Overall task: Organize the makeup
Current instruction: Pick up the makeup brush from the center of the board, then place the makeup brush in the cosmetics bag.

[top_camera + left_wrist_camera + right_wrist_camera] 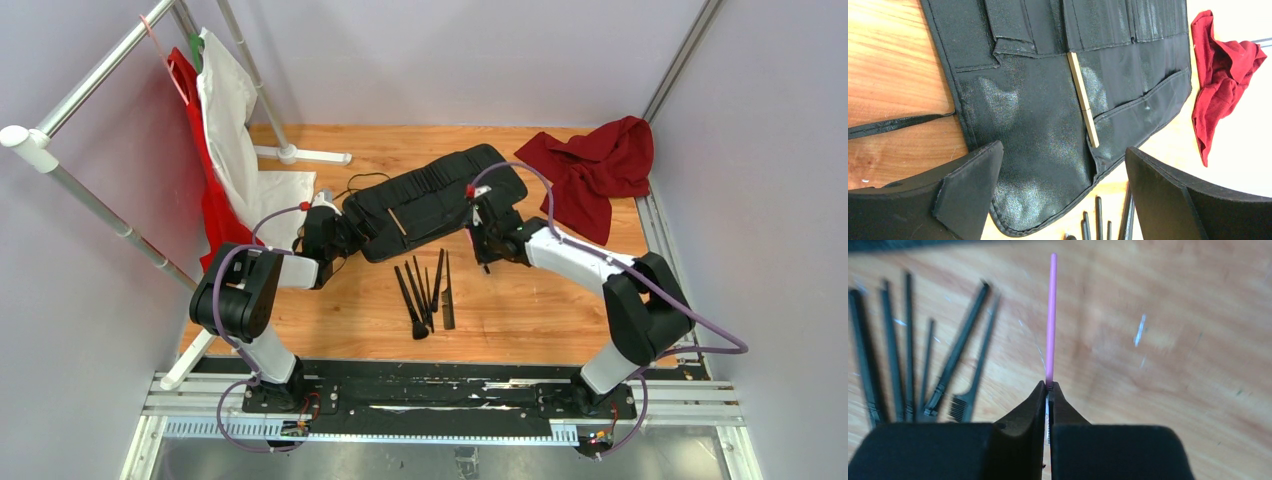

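Where right fingers [1030, 412] pinch, slim pink brush handle [1051, 315]

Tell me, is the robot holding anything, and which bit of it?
Yes. The right pincer is shut on a thin pink makeup stick, pinching it near its middle. The left pincer is open, holding nothing.
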Motion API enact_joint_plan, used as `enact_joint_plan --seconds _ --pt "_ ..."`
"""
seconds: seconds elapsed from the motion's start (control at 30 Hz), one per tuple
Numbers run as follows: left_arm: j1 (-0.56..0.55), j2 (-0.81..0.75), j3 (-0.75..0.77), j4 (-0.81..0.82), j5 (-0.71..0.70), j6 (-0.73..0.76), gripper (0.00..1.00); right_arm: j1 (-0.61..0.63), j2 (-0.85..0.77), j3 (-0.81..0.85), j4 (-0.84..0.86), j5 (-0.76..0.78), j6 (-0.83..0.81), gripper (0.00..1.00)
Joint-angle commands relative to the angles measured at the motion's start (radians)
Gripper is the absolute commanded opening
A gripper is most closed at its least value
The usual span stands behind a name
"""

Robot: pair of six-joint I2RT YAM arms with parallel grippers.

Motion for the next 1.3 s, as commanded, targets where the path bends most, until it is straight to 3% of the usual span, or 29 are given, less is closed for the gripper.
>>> enact_joint_plan --seconds 0.0,0.6,1.27 --pt "0.006 -0.001 -0.005 -0.03 0.003 0.003 0.98 -0.005 0.024 0.151 -0.027 -0.027 -0.037 0.01" --pt "0.006 -0.011 -0.012 -0.03 0.005 -0.001 0.98 0.02 0.487 0.705 -0.112 -0.245 -0.054 0.01" --pt "0.006 -0.005 -0.009 -0.03 0.007 -0.001 0.98 0.028 0.677 0.96 -0.305 -0.277 -0.081 0.01"
